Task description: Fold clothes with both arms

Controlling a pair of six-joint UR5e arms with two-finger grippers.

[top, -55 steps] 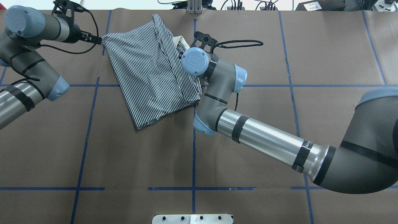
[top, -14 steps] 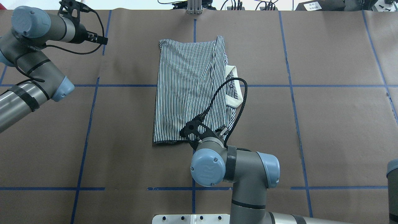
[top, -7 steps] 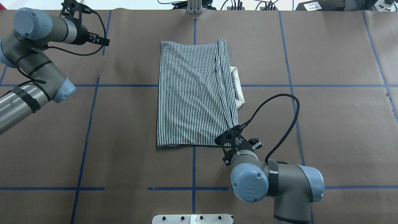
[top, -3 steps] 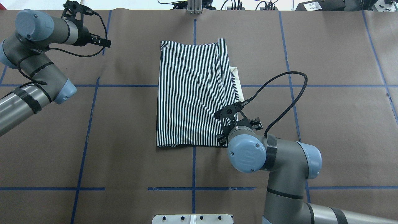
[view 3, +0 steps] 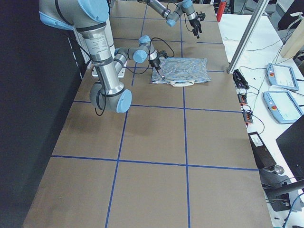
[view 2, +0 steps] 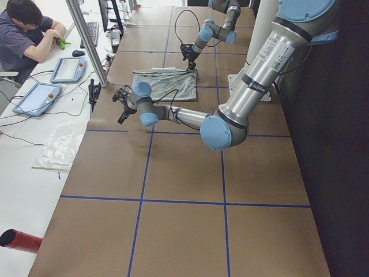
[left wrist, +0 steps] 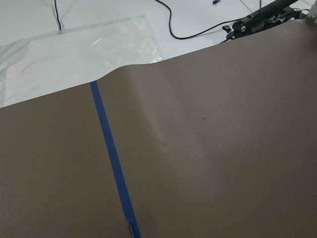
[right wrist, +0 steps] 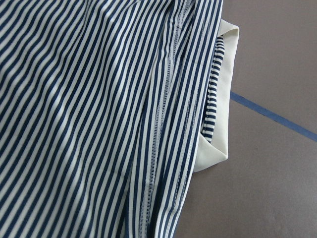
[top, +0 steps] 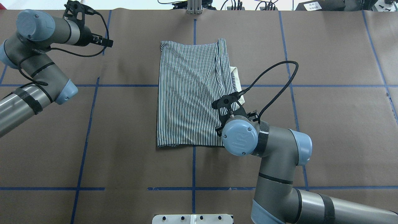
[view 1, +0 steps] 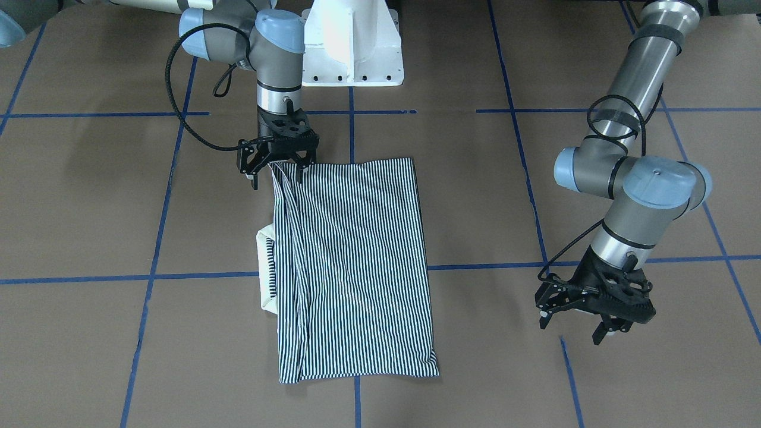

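- The striped polo shirt lay folded into a tall rectangle in the middle of the table. It was flat on the brown paper and lay over the blue tape lines of the grid.
- Its cream collar stuck out from under the folded edge on the robot's right side. The right wrist view showed a stitched seam running alongside it.
- The right gripper pointed down over the shirt's corner nearest the robot, on that same side. Its fingers were spread, with the corner of the cloth lying flat between them. Whether the tips touched the fabric could not be told.
- The left gripper was well apart from the shirt, over bare paper towards the far side of the table. Its fingers were parted and held nothing.
- The left wrist view showed paper, one tape line, and a clear plastic sheet, cables and a black stand beyond the table's edge.
- The white pedestal base stood behind the shirt.
- A person sat at the side bench.
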